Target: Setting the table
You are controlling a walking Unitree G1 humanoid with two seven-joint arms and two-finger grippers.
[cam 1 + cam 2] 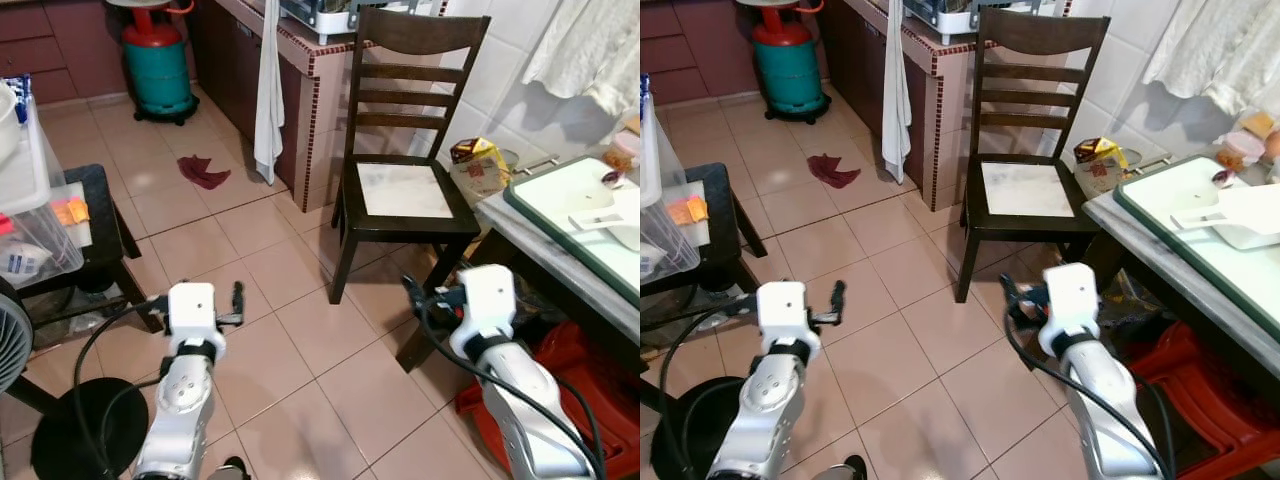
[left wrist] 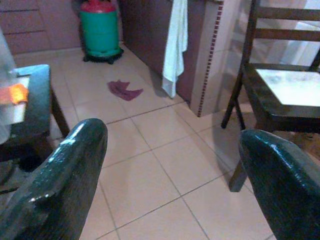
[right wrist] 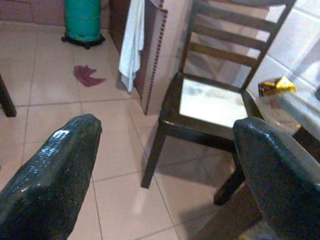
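Two grippers are raised in front of the robot above the tiled floor (image 1: 290,390), and neither holds anything. The left gripper (image 1: 237,303) hangs over bare tiles near the dark side table (image 1: 100,200); its wrist view shows the two fingers (image 2: 65,180) spread wide with only floor between them. The right gripper (image 1: 1012,298) sits higher, just beside the near corner of the dining table (image 1: 1160,270); its fingers (image 3: 50,175) are likewise spread wide and empty.

Task progress is judged as early. No plate, cutlery or glass is gripped, and no place setting can be made out on the dining table. On its surface lies a green-rimmed glass top (image 1: 1180,205), which carries a white scoop-like container (image 1: 1250,215) and a few small items at the far edge that are too small to identify. A yellow packet (image 1: 1095,150) rests beyond the table corner against the tiled wall.

Farther ahead, the dark wooden chair (image 1: 400,190) stands with its pale seat unoccupied, next to the table. Behind it, a white towel (image 1: 268,90) hangs from the counter (image 1: 300,50), a red rag (image 1: 203,170) lies on the floor, and a green gas cylinder (image 1: 158,65) stands at the back.

Remaining work, as judged from these views: locate tableware, pick it up, carry it to the dining table and lay it out.
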